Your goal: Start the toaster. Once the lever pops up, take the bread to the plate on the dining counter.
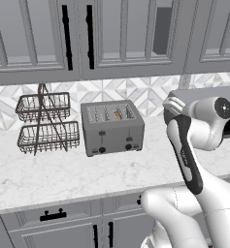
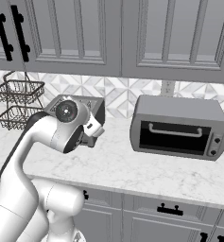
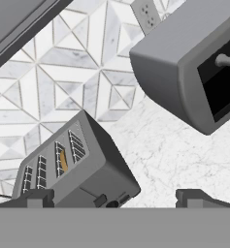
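Standing on the white marble counter (image 1: 48,179) against the patterned tile backsplash (image 1: 136,92), the toaster (image 1: 112,127) was a grey metal box with four slots on top. The bread (image 1: 117,115) sat inside one of the slots, the third one from the left in the left base view, and only its golden edge was visible above the slot. Both black levers and both black knobs were on the front of the toaster, and the left lever was up, but the right lever was down in its track. To the left of the toaster there was a two-level wire basket rack (image 1: 44,123), near it but not touching. To the right, well apart, a grey toaster oven (image 2: 179,126) with a dark glass door stood on the same counter. Grey cabinets (image 1: 111,34) hung above, and grey drawers with black handles were below the counter edge. The arm was bent in front of the counter, and the gripper (image 3: 114,196) was above the counter between the toaster and the toaster oven, apart from both. In the hand view its two dark fingertips (image 3: 36,197) stood far from each other, so the jaws were wide, and nothing was between them.
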